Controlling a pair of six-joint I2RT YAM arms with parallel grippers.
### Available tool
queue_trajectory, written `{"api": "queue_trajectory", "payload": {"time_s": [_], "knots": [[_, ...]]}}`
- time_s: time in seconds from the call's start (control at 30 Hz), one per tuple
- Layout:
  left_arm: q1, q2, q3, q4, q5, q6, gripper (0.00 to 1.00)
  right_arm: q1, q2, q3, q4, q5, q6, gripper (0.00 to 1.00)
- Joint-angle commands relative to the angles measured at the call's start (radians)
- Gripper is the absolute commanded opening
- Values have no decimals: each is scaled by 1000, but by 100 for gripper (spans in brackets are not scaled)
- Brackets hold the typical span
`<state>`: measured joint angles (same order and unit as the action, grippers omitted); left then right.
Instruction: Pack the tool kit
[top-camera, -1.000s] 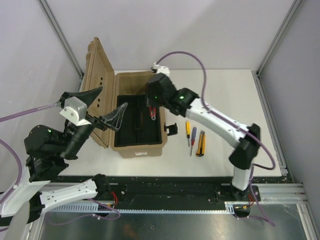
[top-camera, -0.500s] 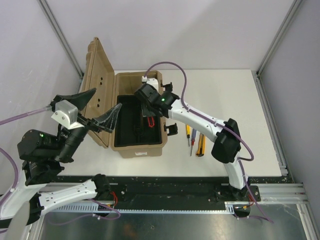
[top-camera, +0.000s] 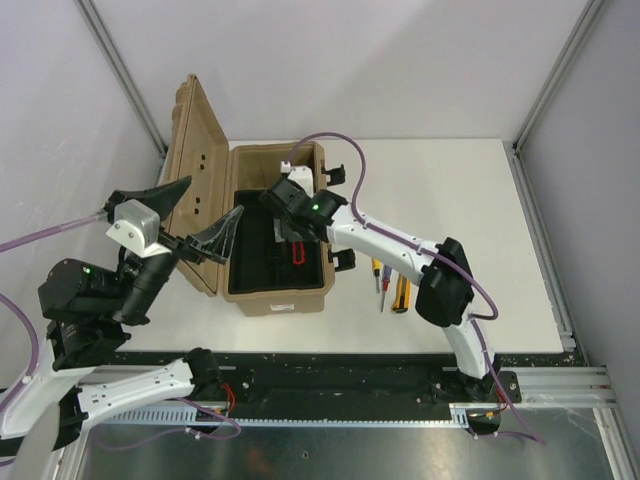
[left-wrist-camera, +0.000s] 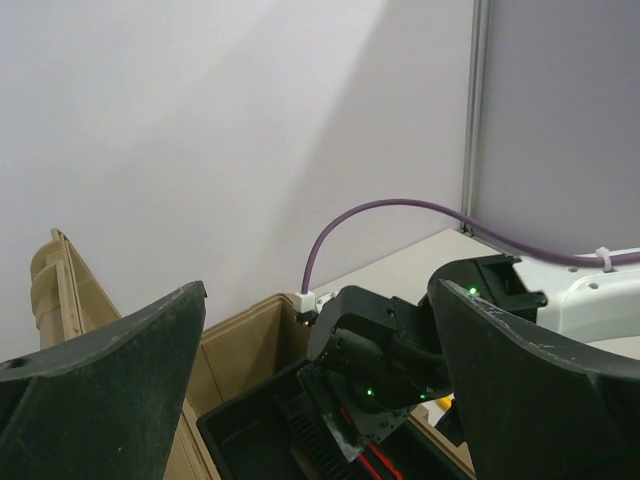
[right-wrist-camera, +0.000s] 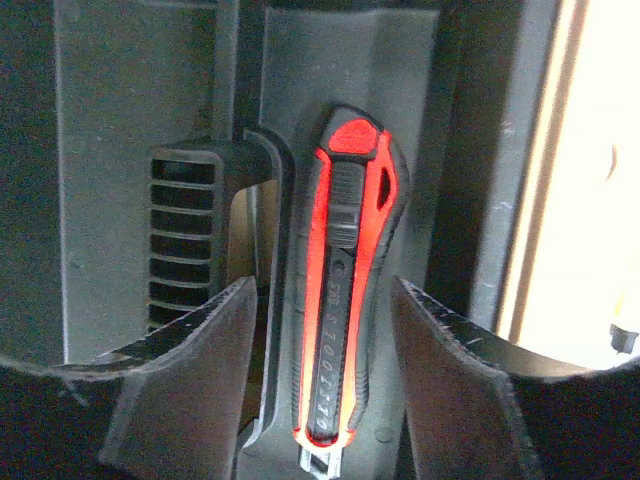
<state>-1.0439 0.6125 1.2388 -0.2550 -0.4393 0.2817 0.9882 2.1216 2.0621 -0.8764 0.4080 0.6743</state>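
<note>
Down in case (top-camera: 276, 298), right fingers (right-wrist-camera: 190, 360) apart, gap each side of red-black cutter (right-wrist-camera: 340, 290); left fingers (left-wrist-camera: 100, 380) wide apart.

The tan ribbed case (top-camera: 275, 298) stands open near the left of the table, its lid (top-camera: 190, 150) tipped up and back on the left side. A black latch (top-camera: 344, 259) hangs off its right wall. Inside sits a black moulded tray (right-wrist-camera: 120, 120), and a red and black sliding-blade knife (right-wrist-camera: 345, 290) lies flat along one of its slots. On the table just right of the case lie a yellow-handled screwdriver (top-camera: 376, 268), a blue-handled one (top-camera: 386, 280) and a yellow knife (top-camera: 402, 293), side by side and roughly parallel.
</note>
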Motion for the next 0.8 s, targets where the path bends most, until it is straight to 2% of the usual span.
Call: {"api": "queue_trajectory", "payload": {"time_s": [0.0, 0.2, 0.3, 0.47, 0.6, 0.77], "knots": [[5, 0, -2, 37, -12, 25, 99, 8, -76, 12, 44, 74, -23, 64], [5, 0, -2, 44, -13, 27, 100, 10, -177, -41, 100, 157, -41, 63], [5, 0, -2, 45, -15, 29, 99, 3, -248, -119, 122, 217, -36, 62], [5, -2, -9, 51, -12, 34, 99, -93, -429, -389, 154, 243, 72, 65], [5, 4, -12, 60, -8, 39, 99, -218, -562, -660, 183, 181, 160, 68], [5, 17, -14, 72, -1, 44, 100, -266, -582, -790, 127, 166, 93, 75]]}}
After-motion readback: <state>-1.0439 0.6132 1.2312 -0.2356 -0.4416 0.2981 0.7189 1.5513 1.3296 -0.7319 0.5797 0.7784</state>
